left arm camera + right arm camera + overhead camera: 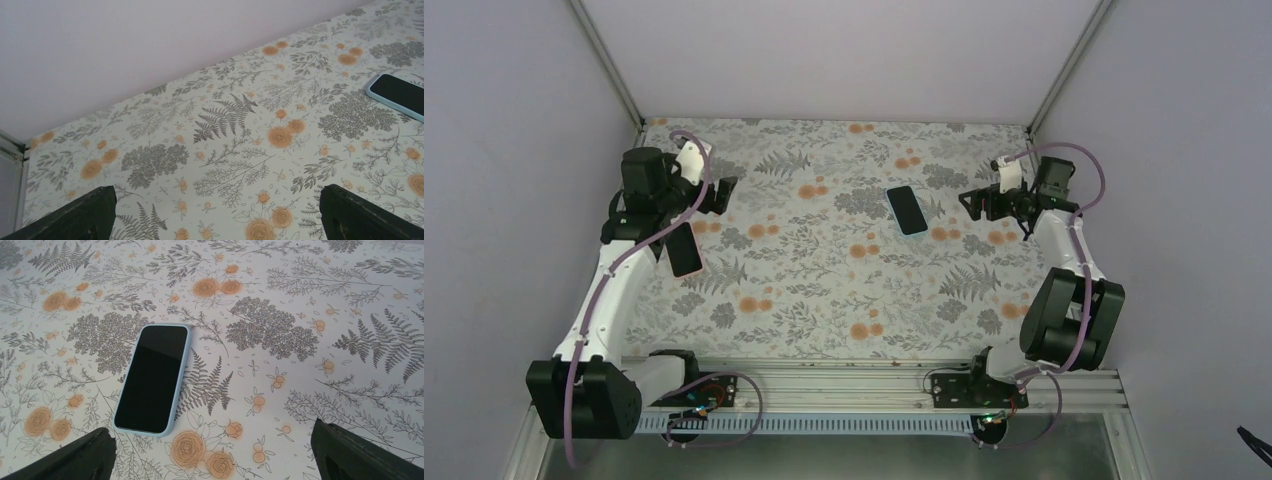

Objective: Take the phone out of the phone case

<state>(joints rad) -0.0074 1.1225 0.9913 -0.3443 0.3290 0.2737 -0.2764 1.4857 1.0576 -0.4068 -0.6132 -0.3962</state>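
Pale-blue phone case [181, 380] flat on the floral cloth [824, 300], with the phone [150, 380] still seated inside, screen up.

Placed right of centre toward the far side, between both arms, nearer the right gripper [972, 205] and touched by neither. Left gripper [721, 195] well apart from the case, spread wide and holding nothing. Right gripper equally wide apart and unladen, looking down on the case from its wrist view. Dark phone-shaped slab [685, 249] beside the left arm, too unclear to identify.
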